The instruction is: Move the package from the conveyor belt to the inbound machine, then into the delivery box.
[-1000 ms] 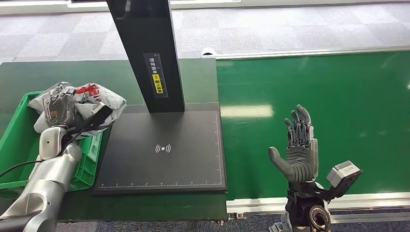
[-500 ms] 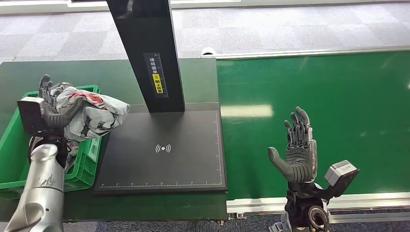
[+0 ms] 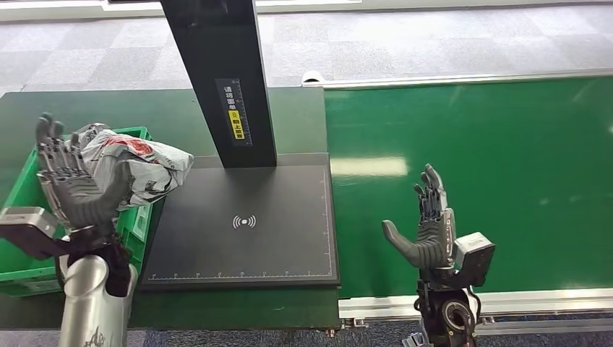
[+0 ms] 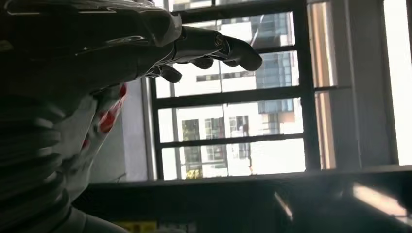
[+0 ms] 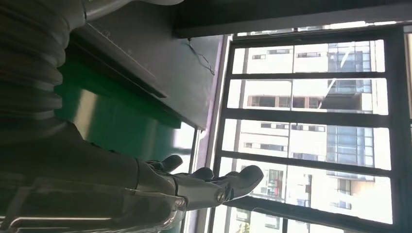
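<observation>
The package [image 3: 141,168] sits half over the delivery box [image 3: 22,210] rim and could slide out; left hand [image 3: 72,184] and right hand [image 3: 428,230] both spread, empty

The right hand [image 5: 145,189] reaches out with straight fingers [image 5: 243,177], spread a little and holding nothing. Beside it lies the green conveyor belt [image 5: 116,121] with a dark edge. Behind stands a large window [image 5: 311,126] showing buildings.
</observation>
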Robot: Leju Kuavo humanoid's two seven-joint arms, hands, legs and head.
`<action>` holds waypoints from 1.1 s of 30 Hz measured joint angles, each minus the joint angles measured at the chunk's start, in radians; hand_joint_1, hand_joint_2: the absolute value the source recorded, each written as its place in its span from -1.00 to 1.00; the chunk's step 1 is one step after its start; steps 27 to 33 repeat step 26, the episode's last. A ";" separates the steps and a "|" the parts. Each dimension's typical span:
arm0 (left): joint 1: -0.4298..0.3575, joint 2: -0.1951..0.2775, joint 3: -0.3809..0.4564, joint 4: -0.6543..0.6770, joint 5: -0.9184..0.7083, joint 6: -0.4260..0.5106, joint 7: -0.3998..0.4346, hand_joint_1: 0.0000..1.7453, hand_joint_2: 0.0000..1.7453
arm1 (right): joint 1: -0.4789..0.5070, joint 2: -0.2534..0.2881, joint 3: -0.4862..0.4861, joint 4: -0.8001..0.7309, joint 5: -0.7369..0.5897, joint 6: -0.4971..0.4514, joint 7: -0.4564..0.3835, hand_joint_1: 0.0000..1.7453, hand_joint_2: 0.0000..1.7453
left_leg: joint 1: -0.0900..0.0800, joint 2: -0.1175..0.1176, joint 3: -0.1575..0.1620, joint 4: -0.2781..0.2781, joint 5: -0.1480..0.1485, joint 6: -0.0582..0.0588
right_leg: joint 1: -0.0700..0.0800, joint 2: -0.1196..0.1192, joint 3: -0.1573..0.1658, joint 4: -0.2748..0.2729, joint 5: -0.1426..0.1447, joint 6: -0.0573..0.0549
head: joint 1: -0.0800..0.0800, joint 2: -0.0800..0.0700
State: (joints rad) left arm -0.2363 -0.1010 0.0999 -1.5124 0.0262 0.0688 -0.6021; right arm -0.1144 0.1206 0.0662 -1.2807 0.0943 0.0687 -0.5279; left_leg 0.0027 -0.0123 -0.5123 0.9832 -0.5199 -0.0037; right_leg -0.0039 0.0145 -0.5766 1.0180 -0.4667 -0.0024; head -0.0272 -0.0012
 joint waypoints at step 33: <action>0.227 -0.113 -0.336 0.204 0.024 0.029 -0.017 -1.00 1.00 | -0.094 0.058 0.063 0.502 0.173 -0.226 -0.127 -1.00 1.00 | 0.000 -0.001 -0.003 0.000 0.000 0.000 | 0.000 -0.001 -0.003 0.000 0.000 0.000 | 0.000 0.000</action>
